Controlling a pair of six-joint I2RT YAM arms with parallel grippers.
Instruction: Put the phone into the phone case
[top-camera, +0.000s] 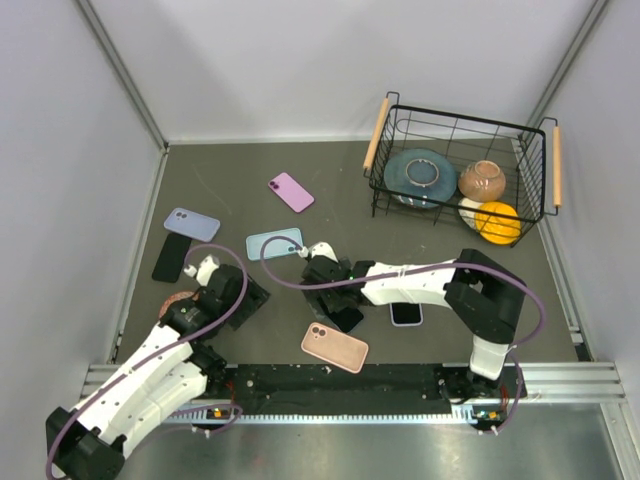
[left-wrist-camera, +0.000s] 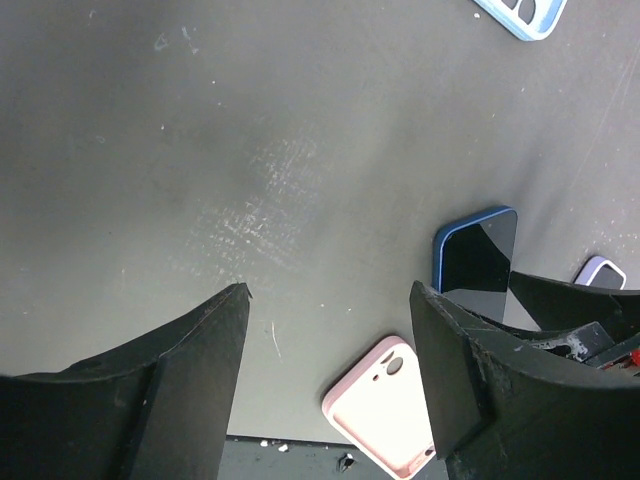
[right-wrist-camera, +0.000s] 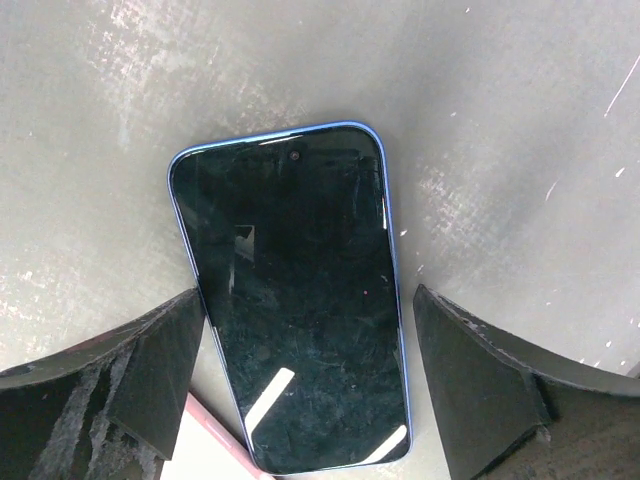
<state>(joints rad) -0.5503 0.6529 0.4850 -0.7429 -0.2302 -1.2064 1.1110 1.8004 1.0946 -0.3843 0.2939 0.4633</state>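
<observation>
A phone (right-wrist-camera: 290, 300) with a black screen and a blue rim lies face up on the dark table. My right gripper (right-wrist-camera: 308, 295) is open and straddles it, one finger at each long side. The left finger sits close to the phone's edge and the right finger stands apart from it. The pink phone case (top-camera: 335, 347) lies just in front of this phone, open side up in the left wrist view (left-wrist-camera: 385, 405). My left gripper (left-wrist-camera: 330, 290) hangs open over bare table to the left, holding nothing. In the top view the right gripper (top-camera: 335, 298) hides most of the phone.
A light blue case (top-camera: 274, 244), a purple phone (top-camera: 291, 192), a lavender case (top-camera: 191, 224) and a black phone (top-camera: 170, 258) lie behind the arms. A lavender-rimmed phone (top-camera: 406, 313) lies right of the right gripper. A wire basket (top-camera: 390, 190) with dishes stands back right.
</observation>
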